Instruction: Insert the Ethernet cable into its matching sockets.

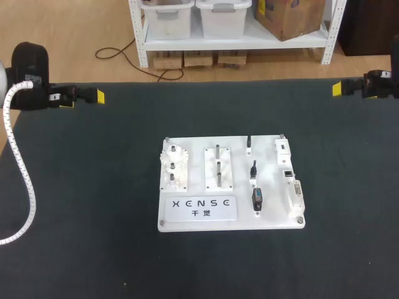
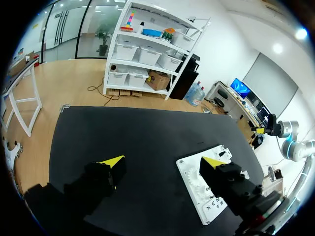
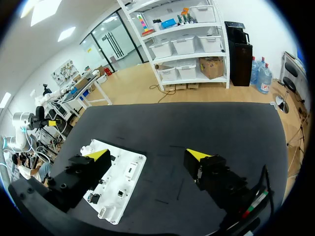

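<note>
Now: parked at the edges, nothing held

Far left, at the table (image 1: 75, 237) edge, left gripper (image 1: 98, 97), fingers spread wide, nothing between; far right, right gripper (image 1: 337, 89), likewise spread and empty; mid-table, white board (image 1: 274, 215), well apart from both; on its right half, small black plugs (image 1: 254, 168) standing; cannot tell which belongs to the Ethernet cable.

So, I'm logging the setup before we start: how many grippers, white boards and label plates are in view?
Grippers: 2 (left gripper, right gripper)
White board: 1
Label plate: 1
Total: 4
</note>
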`<action>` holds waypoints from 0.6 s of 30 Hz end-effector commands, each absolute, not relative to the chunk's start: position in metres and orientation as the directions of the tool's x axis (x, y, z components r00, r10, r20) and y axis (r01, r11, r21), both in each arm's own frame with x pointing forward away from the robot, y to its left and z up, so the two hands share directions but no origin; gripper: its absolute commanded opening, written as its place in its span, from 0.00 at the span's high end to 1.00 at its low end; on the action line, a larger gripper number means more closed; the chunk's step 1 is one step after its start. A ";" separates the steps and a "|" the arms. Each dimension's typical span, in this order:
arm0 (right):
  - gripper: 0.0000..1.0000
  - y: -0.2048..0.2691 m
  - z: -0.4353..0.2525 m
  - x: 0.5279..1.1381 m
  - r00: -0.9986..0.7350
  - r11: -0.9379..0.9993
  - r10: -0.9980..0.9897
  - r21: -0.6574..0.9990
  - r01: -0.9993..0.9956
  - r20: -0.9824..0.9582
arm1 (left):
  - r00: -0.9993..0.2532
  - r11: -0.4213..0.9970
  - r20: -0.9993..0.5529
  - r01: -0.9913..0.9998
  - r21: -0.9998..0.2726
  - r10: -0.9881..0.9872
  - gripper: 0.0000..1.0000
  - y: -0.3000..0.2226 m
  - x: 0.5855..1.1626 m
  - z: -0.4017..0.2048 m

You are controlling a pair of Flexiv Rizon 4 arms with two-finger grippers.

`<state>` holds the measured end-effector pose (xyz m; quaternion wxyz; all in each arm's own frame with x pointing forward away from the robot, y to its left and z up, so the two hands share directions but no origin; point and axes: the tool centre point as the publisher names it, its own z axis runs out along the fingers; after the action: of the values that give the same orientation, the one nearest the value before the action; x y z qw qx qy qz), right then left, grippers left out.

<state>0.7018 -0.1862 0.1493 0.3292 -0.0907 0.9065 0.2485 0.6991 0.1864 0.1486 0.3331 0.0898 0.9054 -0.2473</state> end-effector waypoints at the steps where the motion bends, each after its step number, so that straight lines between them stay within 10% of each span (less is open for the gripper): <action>1: 0.00 -0.186 0.150 0.701 -0.767 0.861 -0.001 0.390 -0.327 -0.642 | -0.766 0.866 -0.643 0.321 -0.384 -0.001 0.00 0.185 0.700 0.150; 18: 0.00 -0.186 0.150 0.701 -0.767 0.861 -0.001 0.390 -0.327 -0.642 | -0.677 0.808 -0.720 0.504 -0.306 0.149 0.00 0.170 0.706 0.157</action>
<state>0.7018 -0.1860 0.1493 0.3292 -0.0908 0.9065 0.2485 0.6981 0.1755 0.1545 0.3436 0.1331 0.8988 -0.2373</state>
